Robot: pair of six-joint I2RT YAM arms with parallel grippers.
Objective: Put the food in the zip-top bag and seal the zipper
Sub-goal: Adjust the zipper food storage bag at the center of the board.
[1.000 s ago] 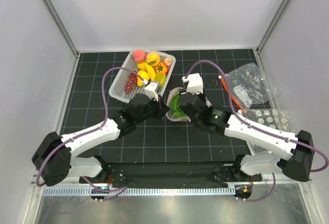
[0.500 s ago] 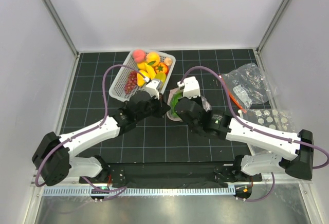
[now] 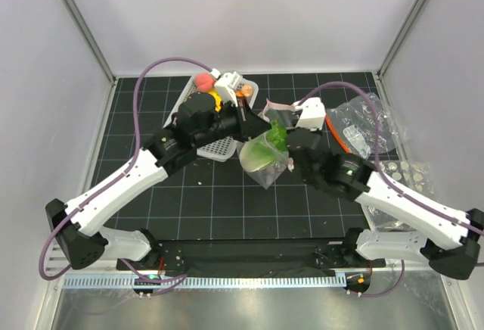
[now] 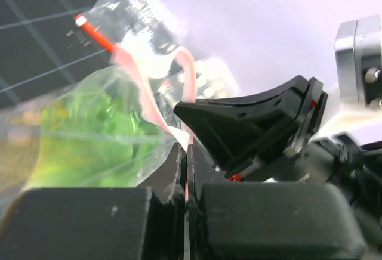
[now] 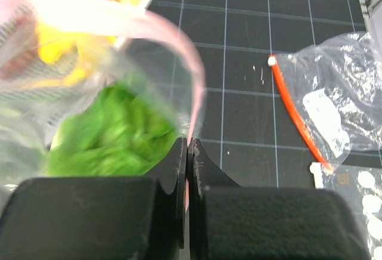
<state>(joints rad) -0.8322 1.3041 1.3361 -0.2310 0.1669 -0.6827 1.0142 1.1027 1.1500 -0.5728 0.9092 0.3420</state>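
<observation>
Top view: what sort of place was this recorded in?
Probably a lab robot cell rather than a kitchen: a black grid mat as the work surface, plain white walls closing it in, and toy fruit in a basket.

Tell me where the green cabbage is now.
Top view, centre: the green cabbage sits inside the clear bag pinched by the left gripper and right gripper, beside the white basket.

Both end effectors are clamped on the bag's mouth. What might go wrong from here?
The left end effector and right end effector pinch only the thin pink strip, so the bag, weighted by the cabbage, may slip free. The left arm reaches over the basket and might knock it. With both shut on the bag, neither can load the peach.
</observation>
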